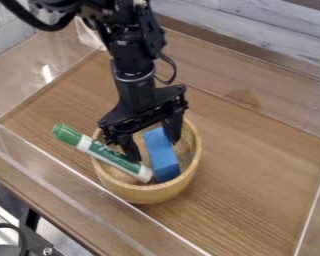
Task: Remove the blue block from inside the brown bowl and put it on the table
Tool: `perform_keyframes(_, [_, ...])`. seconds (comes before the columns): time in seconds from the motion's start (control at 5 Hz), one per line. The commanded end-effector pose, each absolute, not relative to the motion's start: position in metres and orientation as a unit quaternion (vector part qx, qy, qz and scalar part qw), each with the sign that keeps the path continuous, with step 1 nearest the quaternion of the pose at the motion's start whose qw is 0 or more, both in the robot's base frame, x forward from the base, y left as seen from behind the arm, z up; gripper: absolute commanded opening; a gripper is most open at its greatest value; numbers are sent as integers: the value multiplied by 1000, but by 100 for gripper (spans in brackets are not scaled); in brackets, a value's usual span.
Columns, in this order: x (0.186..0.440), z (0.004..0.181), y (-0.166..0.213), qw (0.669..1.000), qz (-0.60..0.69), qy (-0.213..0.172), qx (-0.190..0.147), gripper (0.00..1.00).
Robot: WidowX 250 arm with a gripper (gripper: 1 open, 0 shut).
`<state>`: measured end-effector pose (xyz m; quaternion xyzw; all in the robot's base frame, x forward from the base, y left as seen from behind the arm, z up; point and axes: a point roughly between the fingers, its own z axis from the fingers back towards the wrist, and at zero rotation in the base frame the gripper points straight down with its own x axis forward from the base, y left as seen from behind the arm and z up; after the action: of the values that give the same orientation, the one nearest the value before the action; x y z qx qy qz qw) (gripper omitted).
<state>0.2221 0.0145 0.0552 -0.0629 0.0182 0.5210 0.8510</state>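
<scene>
The black robot arm reaches straight down into the round light-brown wooden bowl (149, 183), which sits on the brown wood-grain desk (263, 140) enclosed by clear acrylic walls (29, 180). Its black end effector (144, 130) has its two fingers spread wide, one on either side of the small bright-blue rectangular block (160, 156). The block stands tilted inside the bowl, leaning toward the right part of the rim, its upper end between the fingers; whether either finger touches it cannot be told from this view. A white marker with a green cap (93, 148) lies across the bowl's left rim, the capped end sticking out over the desk and the other end down in the bowl beside the left finger
</scene>
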Motion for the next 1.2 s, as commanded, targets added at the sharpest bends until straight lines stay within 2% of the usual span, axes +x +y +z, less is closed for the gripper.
perform_keyframes(0.0, [234, 65, 17, 852, 519, -3, -74, 100])
perform_keyframes(0.2, [237, 66, 18, 853, 516, -3, -76, 100])
perform_keyframes(1.0, [239, 47, 8, 856, 511, -10, -76, 100])
